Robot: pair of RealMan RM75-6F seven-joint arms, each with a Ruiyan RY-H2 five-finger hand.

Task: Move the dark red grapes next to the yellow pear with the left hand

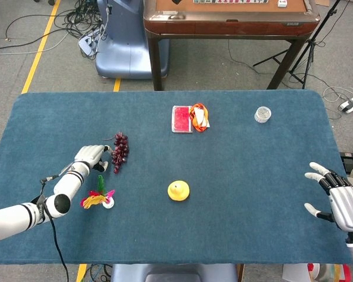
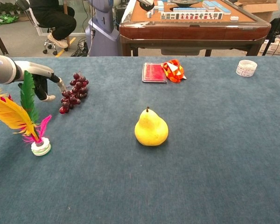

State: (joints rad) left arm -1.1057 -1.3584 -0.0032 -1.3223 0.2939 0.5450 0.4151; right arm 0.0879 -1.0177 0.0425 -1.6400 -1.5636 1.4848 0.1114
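Observation:
The dark red grapes [image 1: 119, 154] [image 2: 73, 91] lie on the blue table [image 1: 241, 176] at the left. My left hand [image 1: 91, 157] [image 2: 44, 81] sits just left of the bunch, fingers apart, and its fingertips touch the bunch's left side without closing around it. The yellow pear [image 1: 178, 190] [image 2: 151, 128] stands upright near the table's middle, well to the right of the grapes. My right hand [image 1: 335, 197] hovers at the table's right edge with fingers spread, holding nothing.
A feather shuttlecock [image 1: 99, 197] [image 2: 23, 112] stands just in front of my left forearm. A red box [image 1: 182, 118] and an orange-white wrapper [image 1: 199, 116] lie at the back centre, a small round container [image 1: 262, 114] at the back right. A mahjong table [image 2: 191, 23] stands behind.

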